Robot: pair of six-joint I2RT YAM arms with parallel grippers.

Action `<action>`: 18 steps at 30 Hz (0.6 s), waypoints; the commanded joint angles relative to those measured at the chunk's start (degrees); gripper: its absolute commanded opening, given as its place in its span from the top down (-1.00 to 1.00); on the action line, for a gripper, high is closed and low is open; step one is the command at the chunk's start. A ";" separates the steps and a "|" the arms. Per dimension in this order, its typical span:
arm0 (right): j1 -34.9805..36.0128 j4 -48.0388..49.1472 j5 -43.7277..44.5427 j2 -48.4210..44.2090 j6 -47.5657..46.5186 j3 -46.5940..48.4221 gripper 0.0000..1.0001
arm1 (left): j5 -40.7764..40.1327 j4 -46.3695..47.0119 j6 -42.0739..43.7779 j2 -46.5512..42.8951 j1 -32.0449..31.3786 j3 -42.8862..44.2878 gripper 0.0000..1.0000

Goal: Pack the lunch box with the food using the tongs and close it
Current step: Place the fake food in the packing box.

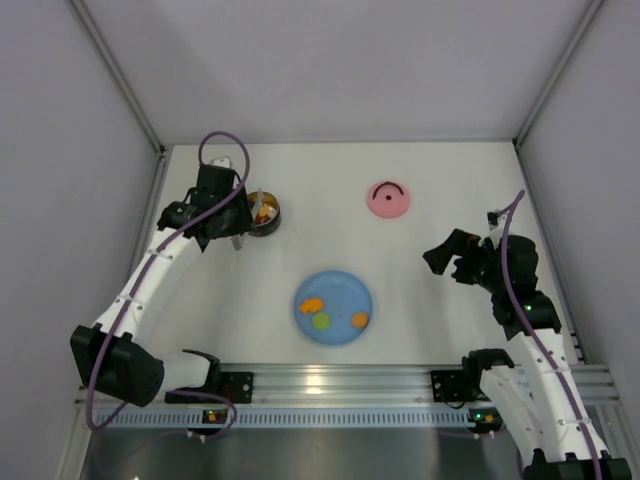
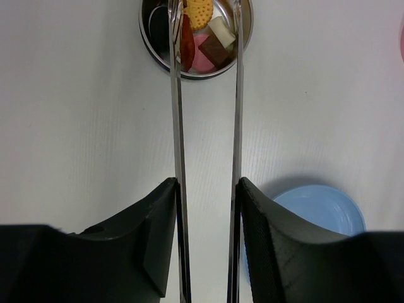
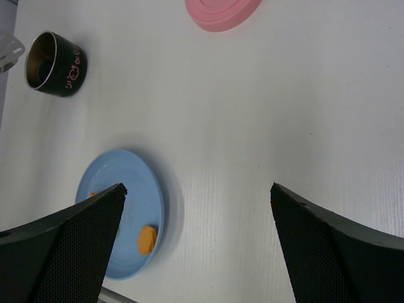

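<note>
Slippage risk: held tongs [image 2: 178,126] in left gripper [image 2: 207,186], tips parted over lunch box [image 2: 144,33] ahead; could have dropped them onto food [image 2: 216,50].

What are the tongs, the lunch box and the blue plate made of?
The tongs look like metal: thin, silvery strips that shine. The lunch box seems to be metal too, mirror-bright inside, with a dark painted outside. The blue plate looks like plastic, smooth and evenly coloured, though I can't be sure.

Top-down overview, two close wrist views; shared blue plate [image 1: 340,292]
</note>
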 commanded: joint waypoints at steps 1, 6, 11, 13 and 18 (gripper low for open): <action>-0.85 1.03 -0.45 -0.22 -0.49 0.09 -0.92 | 0.78 2.98 0.93 -0.72 0.27 0.92 0.04; -0.85 1.29 -0.45 -0.04 -0.49 0.18 -0.92 | 7.70 2.90 1.89 -2.39 0.27 1.53 0.07; -0.85 1.47 -0.45 0.31 -0.23 0.44 -0.92 | 12.30 -1.22 3.30 -3.97 -6.81 3.81 0.06; -0.85 1.38 -0.27 0.40 -0.23 0.70 -0.92 | 11.16 -2.11 3.30 -5.55 -11.04 3.82 0.04; -0.85 1.55 -0.45 0.66 -0.05 1.14 -0.92 | 5.00 -4.58 0.32 -7.48 -28.97 0.58 0.03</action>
